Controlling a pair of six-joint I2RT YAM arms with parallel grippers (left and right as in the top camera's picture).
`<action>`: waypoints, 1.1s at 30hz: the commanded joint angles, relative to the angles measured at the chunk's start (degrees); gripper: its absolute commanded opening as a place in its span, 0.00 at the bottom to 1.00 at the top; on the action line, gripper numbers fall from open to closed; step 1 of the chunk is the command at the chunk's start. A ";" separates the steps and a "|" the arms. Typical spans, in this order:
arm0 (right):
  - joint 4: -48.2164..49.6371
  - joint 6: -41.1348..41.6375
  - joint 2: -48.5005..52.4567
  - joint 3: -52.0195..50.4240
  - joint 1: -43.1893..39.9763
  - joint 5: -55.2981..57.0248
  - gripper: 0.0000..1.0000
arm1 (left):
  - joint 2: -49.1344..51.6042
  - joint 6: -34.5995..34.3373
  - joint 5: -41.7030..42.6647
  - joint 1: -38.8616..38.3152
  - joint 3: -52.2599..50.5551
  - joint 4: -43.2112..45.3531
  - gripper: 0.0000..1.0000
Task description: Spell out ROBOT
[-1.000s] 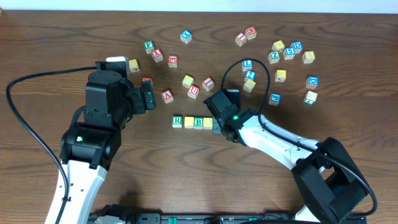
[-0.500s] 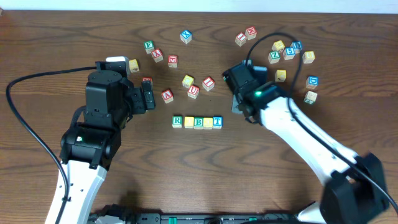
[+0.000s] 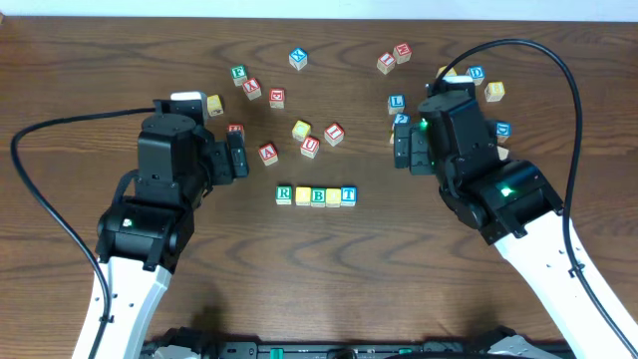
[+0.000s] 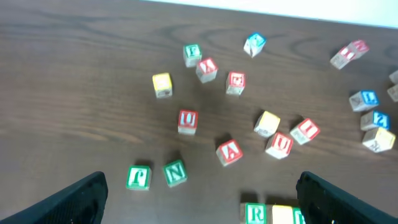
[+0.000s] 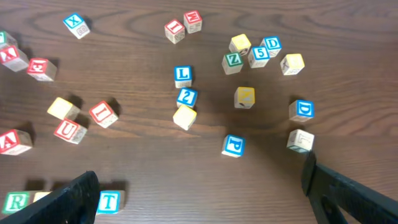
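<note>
Wooden 5-cube ROBOT row (image 3: 316, 195), whole only overhead

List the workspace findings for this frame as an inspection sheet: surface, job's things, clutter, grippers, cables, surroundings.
Surface: dark wooden table, no spills or marks seen.
Job's things: R cube, first yellow cube, B cube, second yellow cube and T cube sit side by side in one row; the yellow cubes' letters are unreadable.
Clutter: loose letter cubes lie scattered behind the row, among them red A cube, red U cube, blue X cube and blue L cube.
Grippers: left gripper open, empty; right gripper open, empty.
Cables: left cable and right cable loop clear of the row.
Surroundings: pale strip beyond the far edge.
</note>
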 commanded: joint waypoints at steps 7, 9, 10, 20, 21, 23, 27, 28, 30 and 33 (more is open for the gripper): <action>1.66 -1.64 0.02 0.57 -1.18 1.92 0.99 | 19.89 -0.26 10.58 0.04 0.11 -15.08 0.37; 1.70 -1.64 0.02 0.57 -1.18 1.92 0.99 | 25.77 -0.26 12.55 -0.55 0.11 -14.60 0.19; 1.66 -1.64 0.02 0.57 -1.18 1.92 0.99 | 28.30 -0.26 12.57 -1.01 0.11 -14.10 0.09; 1.60 -1.68 0.02 0.57 -1.18 1.95 0.99 | 38.66 -0.24 11.23 -7.37 0.11 -3.19 0.08; 1.49 -1.70 0.02 0.57 -1.18 1.95 0.99 | 38.66 -0.24 11.23 -7.37 0.11 -2.49 0.08; 0.94 -1.73 0.02 0.57 -1.18 1.97 0.99 | 38.66 -0.24 8.59 -7.37 0.11 -1.66 0.08; 0.79 -2.14 0.02 0.57 -1.18 1.95 0.99 | 38.66 -0.24 4.90 -7.37 0.11 -1.07 0.08; 0.79 -2.14 0.02 0.57 -1.18 1.95 0.99 | 38.66 -0.24 4.72 -7.37 0.11 -0.37 0.08; 0.76 -2.14 0.02 0.57 -1.18 1.95 0.99 | 38.66 -0.24 4.74 -7.37 0.11 1.90 0.08; 0.42 -2.14 0.02 0.57 -1.18 1.95 0.99 | 38.66 -0.24 4.76 -7.37 0.11 4.37 0.08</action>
